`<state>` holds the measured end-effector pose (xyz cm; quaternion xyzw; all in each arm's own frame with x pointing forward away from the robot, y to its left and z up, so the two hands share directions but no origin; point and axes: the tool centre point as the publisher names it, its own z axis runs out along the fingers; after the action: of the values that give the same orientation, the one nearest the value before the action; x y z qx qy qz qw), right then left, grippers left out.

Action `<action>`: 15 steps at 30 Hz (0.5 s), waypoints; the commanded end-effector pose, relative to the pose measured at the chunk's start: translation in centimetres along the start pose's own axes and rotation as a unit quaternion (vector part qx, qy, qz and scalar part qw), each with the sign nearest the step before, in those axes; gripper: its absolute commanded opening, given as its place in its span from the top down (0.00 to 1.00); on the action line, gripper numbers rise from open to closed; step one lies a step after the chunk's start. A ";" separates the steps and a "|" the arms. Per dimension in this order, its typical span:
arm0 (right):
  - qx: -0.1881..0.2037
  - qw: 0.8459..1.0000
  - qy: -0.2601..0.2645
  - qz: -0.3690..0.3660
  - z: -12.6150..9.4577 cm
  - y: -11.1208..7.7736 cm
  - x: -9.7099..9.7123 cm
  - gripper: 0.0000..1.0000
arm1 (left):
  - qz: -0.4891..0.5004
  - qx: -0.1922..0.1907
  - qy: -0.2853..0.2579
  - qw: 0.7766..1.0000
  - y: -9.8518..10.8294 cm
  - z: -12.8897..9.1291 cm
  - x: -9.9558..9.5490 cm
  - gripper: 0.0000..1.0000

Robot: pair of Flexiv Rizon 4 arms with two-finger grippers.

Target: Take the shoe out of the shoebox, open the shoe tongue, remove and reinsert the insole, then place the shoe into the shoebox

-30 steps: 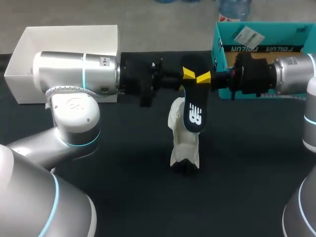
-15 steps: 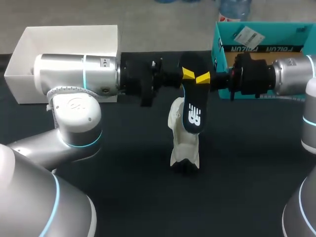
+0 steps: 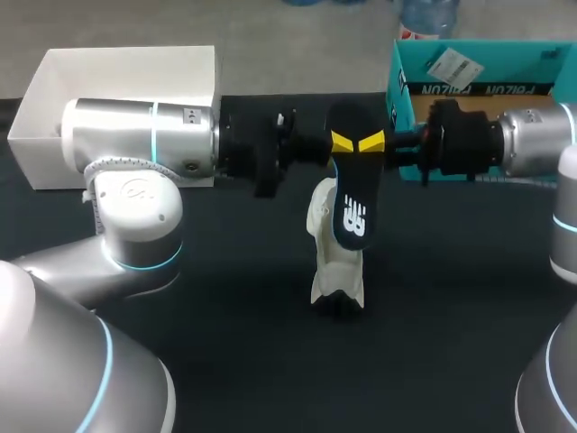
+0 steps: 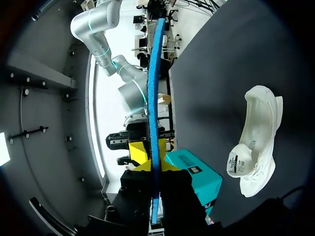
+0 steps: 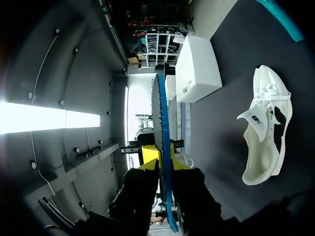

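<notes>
A black insole [image 3: 350, 203] with a white logo and a blue underside is held level over the table. It sits well above the white shoe [image 3: 335, 262], which lies on the dark mat. My left gripper [image 3: 341, 142] and right gripper [image 3: 372, 142] meet at the insole's far half from opposite sides. In the left wrist view the blue insole edge [image 4: 155, 98] runs between my left gripper [image 4: 154, 164], which is shut on it. The right wrist view has the insole [image 5: 161, 113] between my right gripper [image 5: 164, 160], open with a slight gap.
A teal shoebox [image 3: 469, 63] stands open at the back right, behind my right arm. A white box [image 3: 117, 81] stands at the back left, behind my left arm. The shoe [image 4: 256, 147] lies on its side, below both grippers.
My left gripper has closed onto the insole's far half. The right gripper's fingers have eased apart. The insole has sunk slightly towards the shoe.
</notes>
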<state>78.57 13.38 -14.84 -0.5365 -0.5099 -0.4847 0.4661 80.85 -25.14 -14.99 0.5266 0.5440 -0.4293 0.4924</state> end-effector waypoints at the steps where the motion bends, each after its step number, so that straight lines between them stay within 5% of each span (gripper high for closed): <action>1: -0.022 1.000 -0.007 -0.002 -1.4 -1.4 -0.2 0.00 | -0.026 -0.004 0.011 1.000 -0.2 -0.4 -0.1 1.00; 15: -0.062 0.991 -0.117 -0.032 -7.7 -3.6 -2.3 0.00 | -0.069 0.002 0.045 0.997 -0.6 -2.0 1.0 1.00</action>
<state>76.34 7.78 -17.17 -0.5872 -0.5463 -0.4712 0.3670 80.42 -23.38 -16.03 0.5059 0.5979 -0.4416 0.4376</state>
